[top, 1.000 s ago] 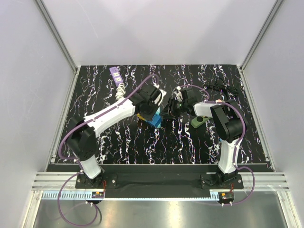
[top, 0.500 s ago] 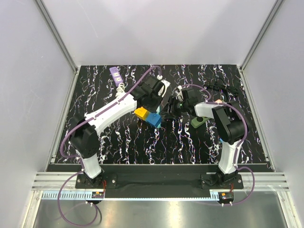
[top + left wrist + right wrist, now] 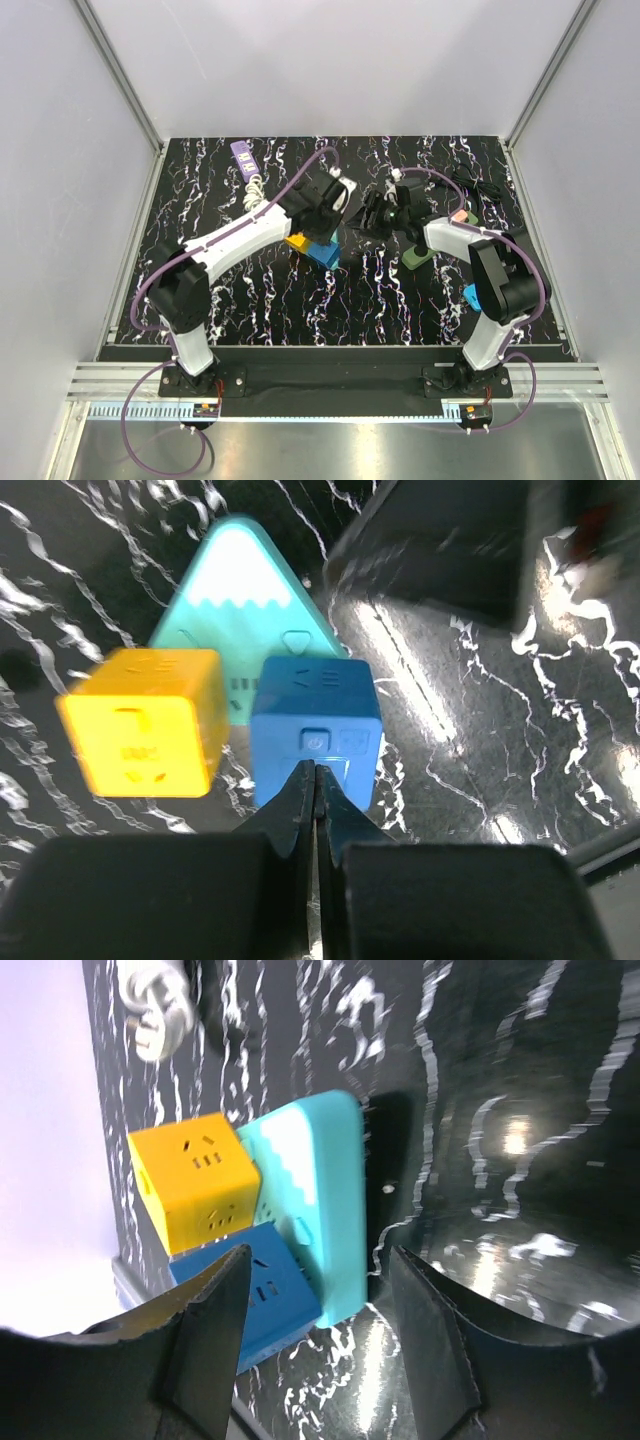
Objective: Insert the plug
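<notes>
The left gripper (image 3: 315, 778) hung pinched shut and empty just above the blue socket cube (image 3: 315, 715), probably to steady it. The right gripper (image 3: 315, 1305) stood open, holding nothing, facing the teal block (image 3: 320, 1200) (mountain-shaped). The white plug (image 3: 150, 1010) lay loose at ten o'clock from the blue socket cube, seemingly not yet inserted.

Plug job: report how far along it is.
Done: yellow cube and blue cube sit against the teal socket block; whether seated, unclear. In hand: nothing; left gripper shut above the blue cube, right gripper open, empty. Left: the white plug lies loose, not inserted.
</notes>
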`<move>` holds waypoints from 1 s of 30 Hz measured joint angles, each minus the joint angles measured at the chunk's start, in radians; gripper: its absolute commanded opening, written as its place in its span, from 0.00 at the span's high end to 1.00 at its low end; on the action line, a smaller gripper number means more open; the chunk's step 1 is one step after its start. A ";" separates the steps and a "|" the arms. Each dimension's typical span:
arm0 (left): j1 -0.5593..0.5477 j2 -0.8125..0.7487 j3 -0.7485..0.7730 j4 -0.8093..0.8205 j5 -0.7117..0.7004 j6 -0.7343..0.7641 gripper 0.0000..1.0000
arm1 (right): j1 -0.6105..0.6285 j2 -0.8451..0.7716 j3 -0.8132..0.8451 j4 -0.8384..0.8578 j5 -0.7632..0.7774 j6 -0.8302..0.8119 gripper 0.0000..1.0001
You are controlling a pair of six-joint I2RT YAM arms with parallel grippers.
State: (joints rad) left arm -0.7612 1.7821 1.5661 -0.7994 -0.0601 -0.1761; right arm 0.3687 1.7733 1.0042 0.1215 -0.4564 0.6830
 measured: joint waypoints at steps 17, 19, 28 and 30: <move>-0.002 0.014 -0.046 0.040 -0.056 -0.041 1.00 | -0.041 -0.043 -0.038 -0.014 0.071 -0.004 0.38; 0.000 0.014 -0.027 0.039 -0.061 -0.041 1.00 | -0.041 -0.043 -0.038 -0.014 0.071 -0.005 0.37; 0.001 0.016 -0.105 0.061 -0.052 -0.058 1.00 | -0.041 -0.048 -0.038 -0.015 0.071 -0.014 0.38; 0.001 0.016 -0.104 0.067 -0.056 -0.058 0.91 | -0.041 -0.059 -0.037 -0.034 0.074 -0.025 0.38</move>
State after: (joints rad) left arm -0.7601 1.7977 1.4624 -0.7322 -0.1158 -0.2337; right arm 0.3279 1.7142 0.9668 0.0879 -0.3828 0.6582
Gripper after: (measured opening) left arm 0.009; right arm 0.620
